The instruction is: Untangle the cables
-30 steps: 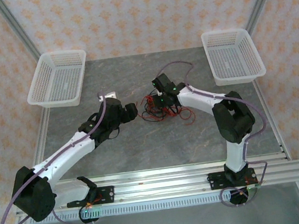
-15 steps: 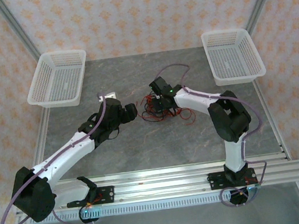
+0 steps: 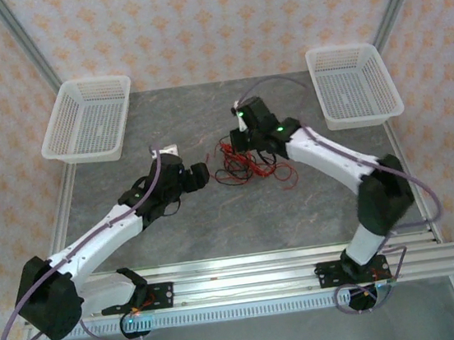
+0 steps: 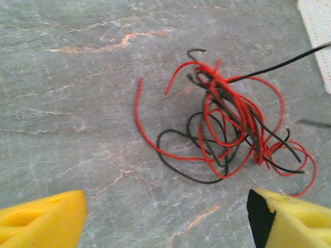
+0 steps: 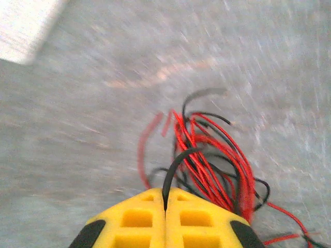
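The cables (image 3: 247, 164) are lying in one knotted heap at mid-table, between the two grippers and well apart from both baskets. A left basket (image 3: 84, 154) and a right basket (image 3: 362, 120), both white plastic mesh with flared rims, are sitting at the far corners. The table (image 3: 217, 221) is a grey slab, marbled with rusty veins; a ribbed aluminium rail (image 3: 248, 271) is running along its near edge.

The right gripper (image 5: 165, 195) is hanging over the heap's far side and hiding part of it from above. Its yellow pads are pressing together on one black strand (image 5: 173, 165), which is arching up out of the red loops.

The left gripper (image 4: 165, 206) is hovering left of the heap with its jaws spread wide and holding nothing; bare stone is lying between it and the cables (image 4: 227, 129). The strands are hair-thin, red and black, looping loosely. One black line (image 4: 289, 61) is running taut toward the far right.
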